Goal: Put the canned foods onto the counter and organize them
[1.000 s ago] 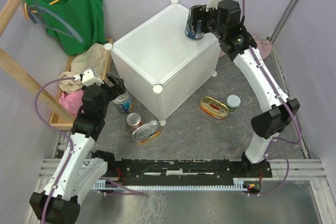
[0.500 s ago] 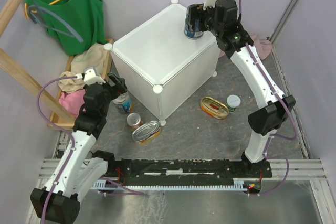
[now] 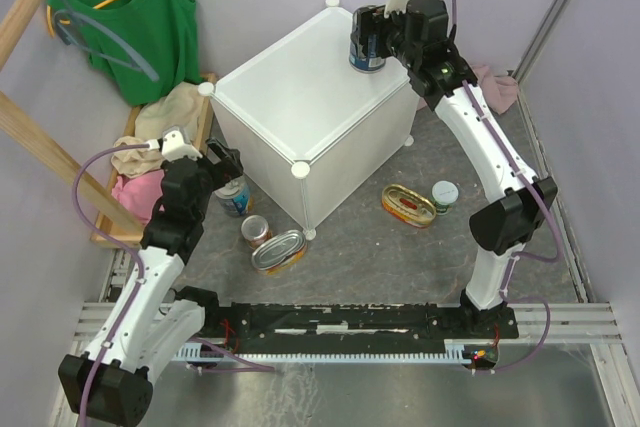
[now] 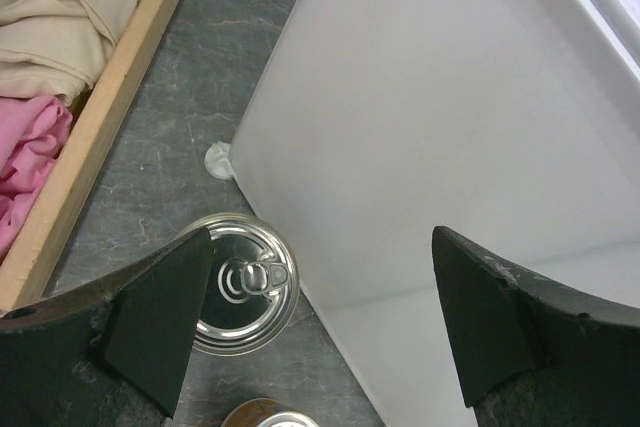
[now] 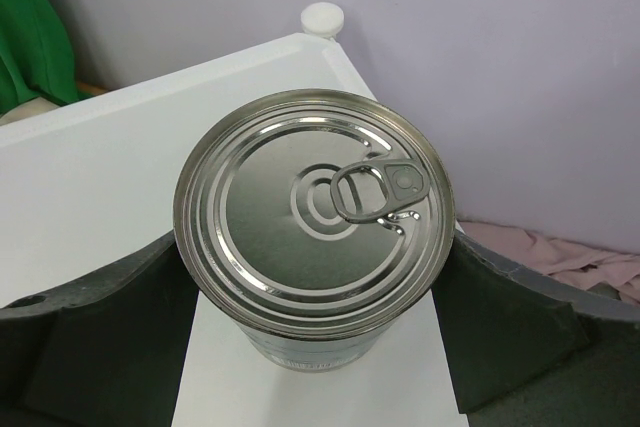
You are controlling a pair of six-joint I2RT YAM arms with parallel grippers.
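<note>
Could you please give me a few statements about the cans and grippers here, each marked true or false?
1. The right gripper is closed on a tall can at the counter's top. True.
2. The left gripper holds a can. False: it is open and empty, above a second tall can on the grey surface.
3. One oval tin lies right of the counter, another oval tin near its front corner. True.
4. The green-white can stands on the counter. False: it stands on the grey surface beside an oval tin.

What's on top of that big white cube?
One tall blue-labelled can near the cube's far right edge, held by the right gripper. The patch of top under them is hidden.
</note>
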